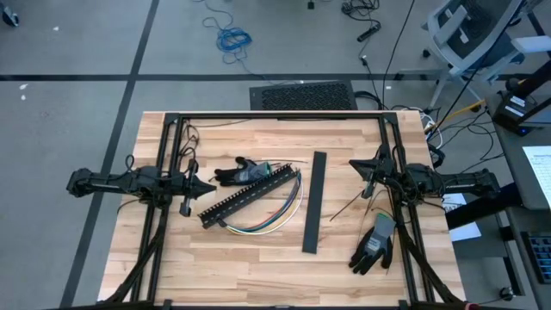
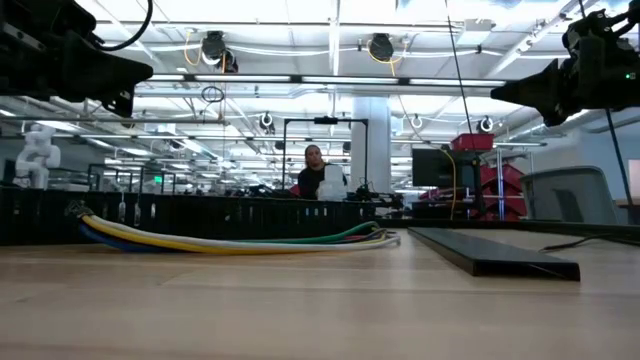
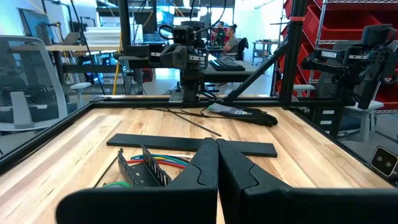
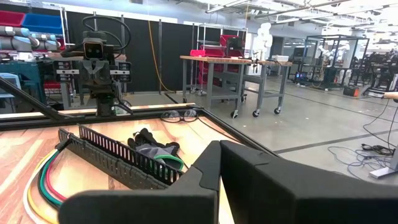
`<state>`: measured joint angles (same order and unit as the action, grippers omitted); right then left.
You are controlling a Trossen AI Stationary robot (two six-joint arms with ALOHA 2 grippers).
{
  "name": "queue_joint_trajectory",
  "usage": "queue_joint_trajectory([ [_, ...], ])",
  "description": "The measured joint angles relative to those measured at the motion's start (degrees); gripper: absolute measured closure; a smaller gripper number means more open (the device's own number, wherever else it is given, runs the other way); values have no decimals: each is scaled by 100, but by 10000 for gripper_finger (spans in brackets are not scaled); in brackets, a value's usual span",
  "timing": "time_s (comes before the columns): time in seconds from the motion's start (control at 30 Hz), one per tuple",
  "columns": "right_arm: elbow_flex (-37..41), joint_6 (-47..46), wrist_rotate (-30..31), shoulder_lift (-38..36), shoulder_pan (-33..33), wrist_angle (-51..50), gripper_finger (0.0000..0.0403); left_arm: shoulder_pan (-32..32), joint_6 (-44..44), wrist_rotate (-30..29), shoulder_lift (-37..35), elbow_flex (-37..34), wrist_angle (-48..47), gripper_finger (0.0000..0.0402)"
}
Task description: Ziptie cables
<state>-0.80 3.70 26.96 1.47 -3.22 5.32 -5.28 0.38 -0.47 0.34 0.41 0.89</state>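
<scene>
The cables (image 1: 269,219), a loose bundle of white, yellow, green and red wires, lie in a curve on the wooden table. They run along the near side of the black slotted duct (image 1: 245,198) and also show in the low view (image 2: 240,240) and the right wrist view (image 4: 42,183). My left gripper (image 1: 210,186) (image 3: 217,158) hovers shut above the table's left side, pointing level toward the duct. My right gripper (image 1: 353,164) (image 4: 219,158) hovers shut at the right side, pointing level toward the middle. Neither touches anything.
A flat black strip (image 1: 314,202) lies right of the cables. A dark glove (image 1: 234,175) lies at the duct's far end, and another glove (image 1: 374,244) lies near the front right. A thin dark strand (image 1: 349,208) lies by the right arm. A black frame (image 1: 275,116) borders the table.
</scene>
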Motion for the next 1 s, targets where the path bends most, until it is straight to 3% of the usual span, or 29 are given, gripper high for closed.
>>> queue_joint_trajectory([
  [0.77,0,1,0,0,2,0,403,2,-31,2,2,17,348,401],
  [0.87,0,0,0,-1,1,0,403,2,-139,-134,135,413,612,401],
  [1.0,0,1,-1,0,2,-2,403,11,197,-553,990,1353,584,401],
])
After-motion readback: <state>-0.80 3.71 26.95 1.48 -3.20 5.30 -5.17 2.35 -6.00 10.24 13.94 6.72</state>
